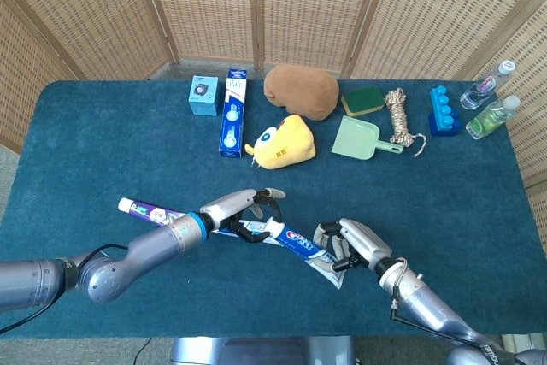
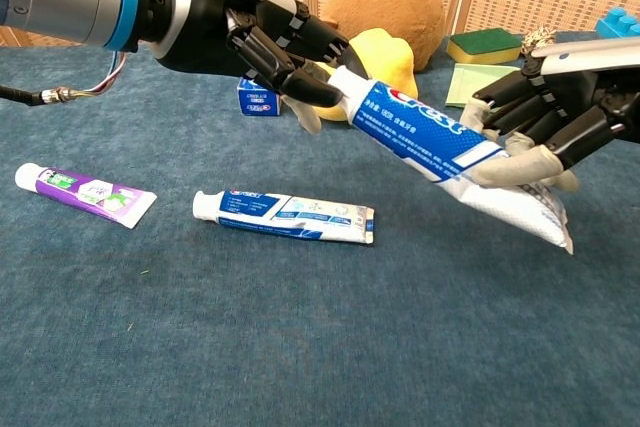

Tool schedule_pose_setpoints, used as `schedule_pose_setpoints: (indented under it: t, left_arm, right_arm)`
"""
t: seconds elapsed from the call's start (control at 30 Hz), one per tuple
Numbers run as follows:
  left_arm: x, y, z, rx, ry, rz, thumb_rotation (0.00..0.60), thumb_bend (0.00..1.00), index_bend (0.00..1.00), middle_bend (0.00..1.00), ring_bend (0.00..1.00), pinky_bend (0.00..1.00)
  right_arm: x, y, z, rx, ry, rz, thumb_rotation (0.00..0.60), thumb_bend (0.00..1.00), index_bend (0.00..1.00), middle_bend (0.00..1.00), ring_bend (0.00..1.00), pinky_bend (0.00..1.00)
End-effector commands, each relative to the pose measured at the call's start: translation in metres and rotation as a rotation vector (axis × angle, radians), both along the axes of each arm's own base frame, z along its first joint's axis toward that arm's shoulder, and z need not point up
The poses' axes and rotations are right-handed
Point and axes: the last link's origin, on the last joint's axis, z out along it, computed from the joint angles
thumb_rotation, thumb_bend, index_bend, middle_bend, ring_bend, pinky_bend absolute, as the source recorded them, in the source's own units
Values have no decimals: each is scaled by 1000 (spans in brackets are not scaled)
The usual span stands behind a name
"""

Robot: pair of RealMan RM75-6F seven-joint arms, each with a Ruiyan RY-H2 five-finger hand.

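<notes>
Crest tube (image 2: 430,137) hangs above open cloth, both hands' fingers (image 2: 290,57) pinching its ends.

The left robot hand (image 2: 265,32) leaves the Crest tube's (image 2: 430,137) cap showing.

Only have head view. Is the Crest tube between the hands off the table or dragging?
Observer: Off it. In the chest view the Crest tube hangs clear above the table, cap end higher.
Operator: Both hands on it?
Observer: Yes. The left hand grips the cap end, the right hand pinches the crimped end.
Operator: Anything underneath?
Observer: A blue-and-white tube lies flat below the left hand, apart from the purple tube.
</notes>
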Motion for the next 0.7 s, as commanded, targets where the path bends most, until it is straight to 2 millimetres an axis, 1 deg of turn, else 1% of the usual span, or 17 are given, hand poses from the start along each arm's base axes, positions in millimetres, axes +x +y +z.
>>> schedule_pose_setpoints:
  t: [0.03,0.2,0.37,0.5,0.7]
  left_arm:
    - [0,0,-1,-1,0,1,600,376,390,119,83,256]
    - [0,1,-1,-2,-4,6,600,376,403,122,83,270]
    - [0,1,-1,-4,-7,6,600,376,418,126,84,250]
    - [0,1,-1,-4,-9,9,600,376,426,130,85,266]
    - [1,1,-2,-5,-15,11,600,377,446,134,88,258]
  right_arm:
    - [-1,0,0,1,-2,-5,600,471,981,790,728,743]
    - [-2,0,1,2,2,-8,600,471,981,790,728,743]
    - [-2,0,1,4,6,-5,600,470,981,790,728,744]
    - [-2,0,1,5,8,-3,600,472,981,790,728,744]
    - [-3,0,0,3,14,-5,600,473,981,790,728,744]
